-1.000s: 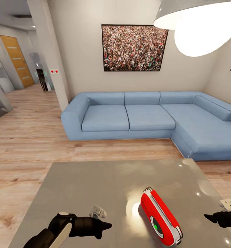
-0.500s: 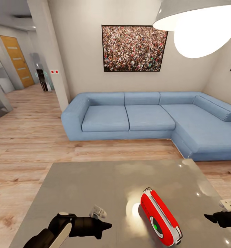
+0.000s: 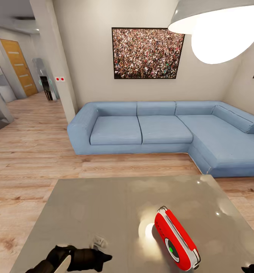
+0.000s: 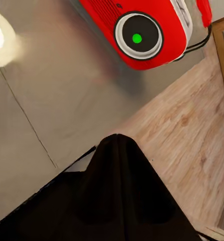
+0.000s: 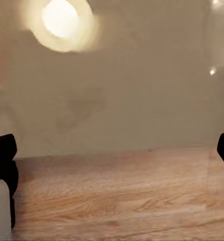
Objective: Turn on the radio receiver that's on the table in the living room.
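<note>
Left gripper (image 3: 104, 258): black, low over the table's near edge toward its left corner, tips pointing at the radio. In the left wrist view the fingers (image 4: 119, 165) meet in one dark wedge with no gap, so they are closed and hold nothing.

Right gripper (image 5: 112, 155): in the right wrist view its two black fingers (image 5: 2, 160) sit far apart at opposite borders, spread wide, with nothing between them; beyond them lie the table's edge and the floor.

Radio receiver (image 3: 177, 239): small, rounded and red with a white-grey band, resting on the table near its front edge, right of centre, apart from the left gripper. A green light glows in the middle of its round dial (image 4: 137, 36). A thin wire handle arches over its far end.

Table (image 3: 104, 204): large, low, glossy grey-beige top; a bright lamp reflection sits just beside the radio.

Living room: blue L-shaped sofa (image 3: 161, 129) beyond the table's far edge, crowd photo (image 3: 148, 53) on the beige wall above it, white pendant lamp (image 3: 218, 26) overhead, light wood floor (image 3: 28, 159).
</note>
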Robot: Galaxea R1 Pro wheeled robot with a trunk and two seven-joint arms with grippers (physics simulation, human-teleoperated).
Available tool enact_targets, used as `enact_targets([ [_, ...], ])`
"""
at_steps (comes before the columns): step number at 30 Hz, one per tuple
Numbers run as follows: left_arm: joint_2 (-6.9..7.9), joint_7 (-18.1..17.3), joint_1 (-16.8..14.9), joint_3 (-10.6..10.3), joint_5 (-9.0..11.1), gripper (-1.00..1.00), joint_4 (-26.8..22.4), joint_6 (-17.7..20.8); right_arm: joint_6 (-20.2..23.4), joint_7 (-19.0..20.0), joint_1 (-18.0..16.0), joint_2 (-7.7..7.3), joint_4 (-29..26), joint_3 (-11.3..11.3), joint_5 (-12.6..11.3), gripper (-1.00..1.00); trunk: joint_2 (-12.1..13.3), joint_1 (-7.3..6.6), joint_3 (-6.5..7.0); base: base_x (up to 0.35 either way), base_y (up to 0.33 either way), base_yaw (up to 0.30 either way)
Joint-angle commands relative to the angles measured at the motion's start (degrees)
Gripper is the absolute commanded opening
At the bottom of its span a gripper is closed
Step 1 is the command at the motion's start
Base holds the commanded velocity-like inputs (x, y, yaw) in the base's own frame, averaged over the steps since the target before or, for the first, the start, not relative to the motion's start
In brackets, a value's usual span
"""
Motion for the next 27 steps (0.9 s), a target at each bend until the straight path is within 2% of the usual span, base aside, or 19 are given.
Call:
enact_targets([
  [1, 0.07, 0.0, 0.4, 0.0, 0.1, -1.0, 2.4, -2.3, -2.9, -2.5, 0.0, -0.39, 4.3, -0.1, 0.2, 1.0, 0.0, 0.0, 0.0, 0.0, 0.0, 0.0],
  [6, 0.19, -0.3, 3.0, 0.0, 0.1, -1.0, 11.6, -9.8, -16.6, -10.4, 0.0, -2.86, 22.4, 0.0, 0.6, 1.0, 0.0, 0.0, 0.0, 0.0, 0.0, 0.0],
  [8, 0.16, -0.3, 3.3, 0.0, 0.1, -1.0, 14.2, -11.8, -19.2, -11.8, 0.0, -3.51, 26.6, 0.1, 0.6, 1.0, 0.0, 0.0, 0.0, 0.0, 0.0, 0.0],
  [12, 0.05, -0.5, 3.6, 0.0, 0.1, -1.0, 19.1, -16.2, -21.3, -14.0, 0.2, -3.84, 30.9, 0.2, 0.6, 1.0, 0.0, 0.0, 0.0, 0.0, 0.0, 0.0],
  [17, -0.37, -0.9, 3.7, 0.0, 0.1, -1.0, 24.9, -20.3, -22.1, -16.5, 5.0, -3.0, 32.2, 0.3, 0.6, 1.0, 0.0, 0.0, 0.0, 0.0, 0.0, 0.0],
  [19, -0.56, -0.9, 3.7, 0.0, 0.1, -1.0, 26.4, -21.2, -22.2, -17.0, 7.1, -2.05, 32.3, 0.4, 0.6, 1.0, 0.0, 0.0, 0.0, 0.0, 0.0, 0.0],
  [20, -0.66, -1.1, 3.7, -0.1, 0.1, -1.0, 27.1, -21.7, -22.2, -17.3, 8.3, -1.06, 32.4, 0.4, 0.6, 1.0, 0.0, 0.0, 0.0, 0.0, 0.0, 0.0],
  [21, -0.73, -1.2, 3.7, 0.0, 0.1, -1.0, 27.6, -22.0, -22.2, -17.8, 9.5, 0.29, 32.4, 0.4, 0.6, 1.0, 0.0, 0.0, 0.0, 0.0, 0.0, 0.0],
  [24, -0.83, -1.5, 3.7, 0.0, 0.0, -1.0, 28.3, -22.3, -22.2, -20.6, 11.6, 5.77, 32.4, 0.5, 0.7, 1.0, 0.0, 0.0, 0.0, 0.0, 0.0, 0.0],
  [25, -0.85, -1.5, 3.7, 0.0, 0.0, -1.0, 28.3, -22.4, -22.2, -21.3, 11.8, 6.63, 32.4, 0.5, 0.7, 1.0, 0.0, 0.0, 0.0, 0.0, 0.0, 0.0],
  [27, -0.95, -1.5, 3.7, 0.0, 0.0, -1.0, 28.4, -22.4, -22.2, -24.2, 12.1, 9.75, 32.4, 0.6, 0.7, 1.0, 0.0, 0.0, 0.0, 0.0, 0.0, 0.0],
])
